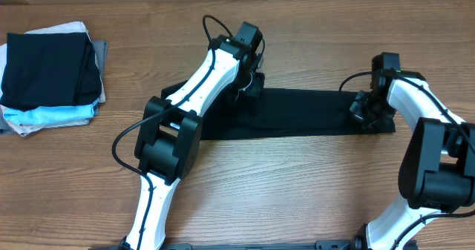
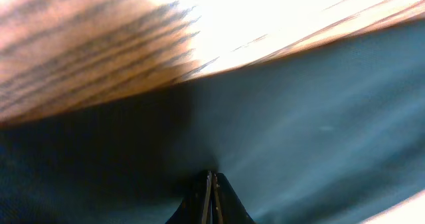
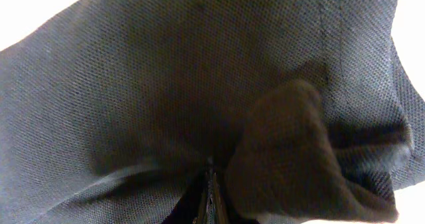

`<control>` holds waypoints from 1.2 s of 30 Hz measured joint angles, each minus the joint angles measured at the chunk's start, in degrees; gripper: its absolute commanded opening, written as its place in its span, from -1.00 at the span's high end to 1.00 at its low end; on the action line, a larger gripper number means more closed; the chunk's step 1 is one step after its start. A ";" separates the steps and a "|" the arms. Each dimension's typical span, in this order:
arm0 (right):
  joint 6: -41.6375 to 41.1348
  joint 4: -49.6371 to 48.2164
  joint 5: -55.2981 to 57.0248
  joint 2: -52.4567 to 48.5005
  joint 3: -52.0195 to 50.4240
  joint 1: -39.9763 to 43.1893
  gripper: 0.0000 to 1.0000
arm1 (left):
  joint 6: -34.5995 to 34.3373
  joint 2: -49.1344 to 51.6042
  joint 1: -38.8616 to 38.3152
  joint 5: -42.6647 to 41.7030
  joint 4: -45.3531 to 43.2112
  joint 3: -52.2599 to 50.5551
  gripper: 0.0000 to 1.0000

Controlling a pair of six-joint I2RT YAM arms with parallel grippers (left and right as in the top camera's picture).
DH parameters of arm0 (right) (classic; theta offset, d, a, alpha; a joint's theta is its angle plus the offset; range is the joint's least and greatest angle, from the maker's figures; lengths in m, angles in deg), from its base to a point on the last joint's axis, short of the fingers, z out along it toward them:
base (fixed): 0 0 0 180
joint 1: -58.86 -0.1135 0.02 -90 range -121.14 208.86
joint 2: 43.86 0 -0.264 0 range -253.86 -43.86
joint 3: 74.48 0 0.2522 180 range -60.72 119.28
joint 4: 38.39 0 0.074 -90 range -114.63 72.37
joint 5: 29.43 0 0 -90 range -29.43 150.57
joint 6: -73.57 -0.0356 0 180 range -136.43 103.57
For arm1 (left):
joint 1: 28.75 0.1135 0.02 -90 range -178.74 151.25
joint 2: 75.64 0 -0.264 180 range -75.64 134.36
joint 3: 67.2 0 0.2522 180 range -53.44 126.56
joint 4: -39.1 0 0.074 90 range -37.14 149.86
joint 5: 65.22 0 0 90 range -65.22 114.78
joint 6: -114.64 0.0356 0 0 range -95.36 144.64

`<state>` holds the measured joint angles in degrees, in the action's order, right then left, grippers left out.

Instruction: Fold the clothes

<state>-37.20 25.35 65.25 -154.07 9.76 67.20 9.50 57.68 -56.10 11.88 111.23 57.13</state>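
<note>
The clothes (image 1: 312, 115) are a black T-shirt lying as a long, narrow band across the middle of the table. My left gripper (image 1: 249, 87) is down at the band's back edge, left of its middle. In the left wrist view the left gripper (image 2: 212, 179) has its jaws pressed together, with dark fabric (image 2: 299, 131) meeting their tips. My right gripper (image 1: 365, 110) is at the band's right end. In the right wrist view the right gripper (image 3: 211, 169) is shut, with the knit cloth (image 3: 166, 71) bunched into a fold beside its tips.
A stack of folded garments (image 1: 52, 76) sits at the far left of the wooden table (image 1: 297, 183). Its top piece is dark, with pale blue and grey ones under it. The left arm reaches diagonally across the table's left half.
</note>
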 measured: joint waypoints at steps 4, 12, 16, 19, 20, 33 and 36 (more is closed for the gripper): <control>0.04 1.25 -0.20 0.00 0.00 1.73 0.66 | -0.02 0.00 0.00 0.35 -1.57 -3.82 0.91; 0.33 2.91 -1.44 0.00 0.39 2.69 0.29 | -0.02 -0.02 0.00 0.70 -2.69 -4.90 0.91; 0.92 5.53 -1.27 0.00 1.57 3.48 0.13 | -0.04 -0.02 -0.04 0.81 -2.69 -4.90 0.91; 1.14 5.09 -1.18 0.00 2.01 5.01 0.12 | -0.09 -0.02 -0.07 0.96 -2.69 -4.90 0.90; 1.16 4.81 -1.11 0.00 2.01 5.66 0.13 | -0.17 -0.02 -0.07 0.96 -2.69 -4.90 0.90; 4.79 6.86 -5.38 0.00 6.12 11.08 -0.12 | 0.28 -0.11 -0.07 1.05 -1.66 -4.55 0.72; 5.95 11.56 -6.14 0.00 11.15 11.06 -0.21 | 0.28 -0.26 -0.04 1.68 0.35 -3.21 0.64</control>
<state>-31.26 36.91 59.11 -154.07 20.90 78.26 9.79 57.42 -56.14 13.56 111.58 53.91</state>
